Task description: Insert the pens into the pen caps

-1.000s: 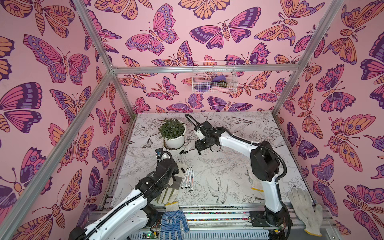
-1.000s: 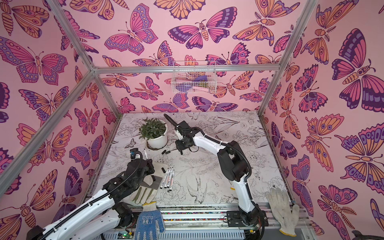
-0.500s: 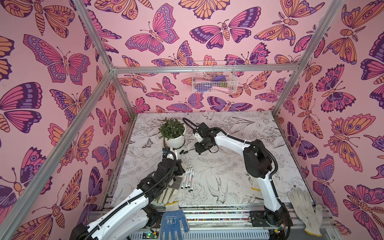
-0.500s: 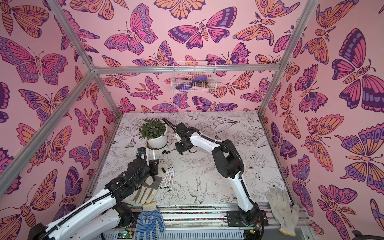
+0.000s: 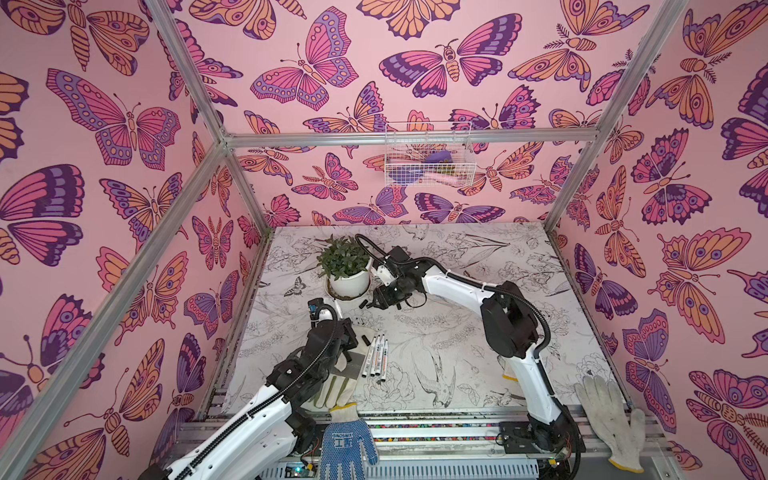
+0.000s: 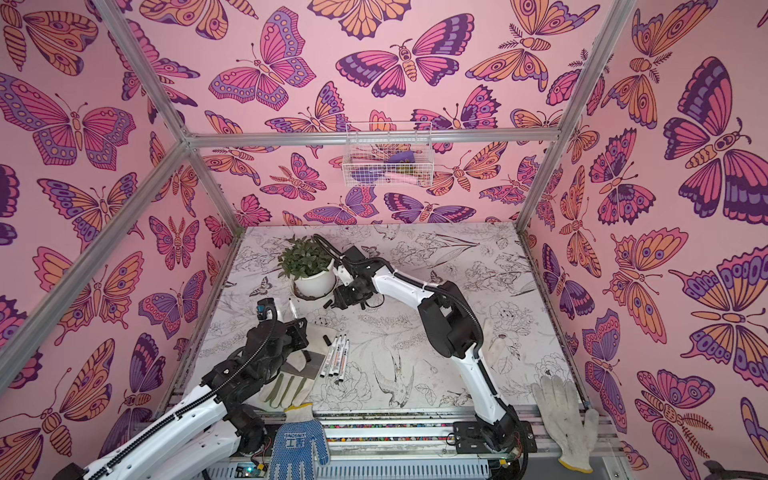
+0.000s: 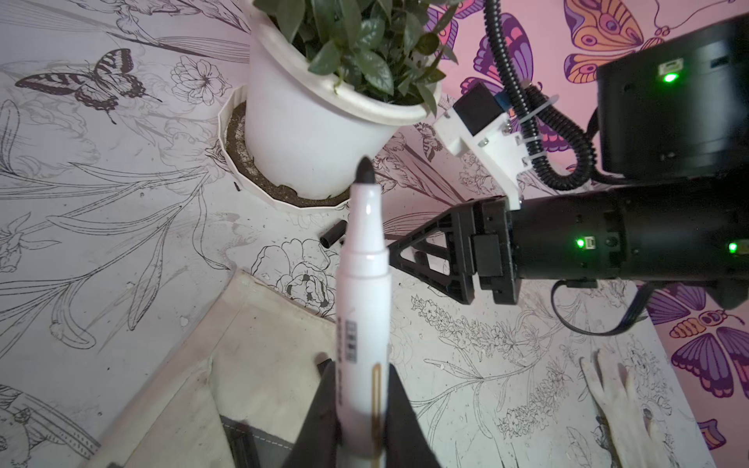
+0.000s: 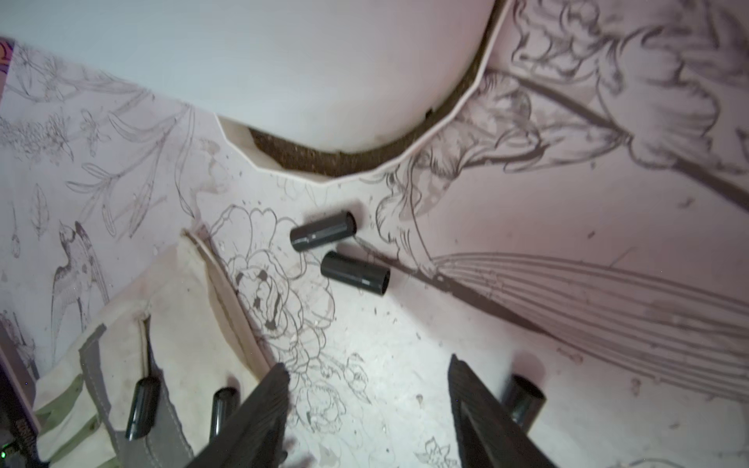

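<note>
In the left wrist view the pen (image 7: 362,283) is running off the picture's edge, so its back end is not showing. The left hand (image 7: 360,368) is being cropped to two dark finger stubs. The pen is overlapping one end of a black cap (image 7: 333,235). The frame edge is cutting off the pot (image 7: 308,133).

In the right wrist view only the fingertips of the right hand (image 8: 367,364) are showing. One finger is hiding part of a second cap (image 8: 525,395). The pot is looking blurred and cropped.

In both top views the print on the loose pens (image 5: 376,358) (image 6: 336,354) is coming out too small to read.
</note>
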### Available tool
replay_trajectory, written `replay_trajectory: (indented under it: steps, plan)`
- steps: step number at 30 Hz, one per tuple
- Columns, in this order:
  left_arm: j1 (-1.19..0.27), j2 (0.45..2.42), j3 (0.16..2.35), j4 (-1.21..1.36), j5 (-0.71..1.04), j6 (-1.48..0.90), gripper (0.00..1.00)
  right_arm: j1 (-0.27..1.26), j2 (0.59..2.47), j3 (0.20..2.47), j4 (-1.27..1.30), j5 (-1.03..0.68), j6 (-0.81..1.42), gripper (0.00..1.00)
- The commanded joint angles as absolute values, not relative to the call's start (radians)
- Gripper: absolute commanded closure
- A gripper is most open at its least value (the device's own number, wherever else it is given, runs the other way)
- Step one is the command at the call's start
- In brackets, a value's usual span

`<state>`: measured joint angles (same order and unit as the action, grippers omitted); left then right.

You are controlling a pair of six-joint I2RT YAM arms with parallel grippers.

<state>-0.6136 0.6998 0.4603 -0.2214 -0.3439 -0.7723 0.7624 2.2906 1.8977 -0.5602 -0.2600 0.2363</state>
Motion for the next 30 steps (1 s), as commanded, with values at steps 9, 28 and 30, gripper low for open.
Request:
replay_trajectory:
  steps: [9, 28, 30]
  plan:
    - [-0.606, 0.585, 0.455, -0.309, -0.434, -0.801, 1.00, 0.812, 2.426, 2.011, -0.583, -0.180, 0.204, 0.27]
    - [-0.607, 0.552, 0.466, -0.360, -0.416, -0.777, 1.00, 0.870, 2.504, 2.077, -0.613, 0.035, 0.227, 0.38]
    - [-0.607, 0.548, 0.467, -0.366, -0.420, -0.775, 1.00, 0.872, 2.508, 2.083, -0.615, 0.043, 0.235, 0.39]
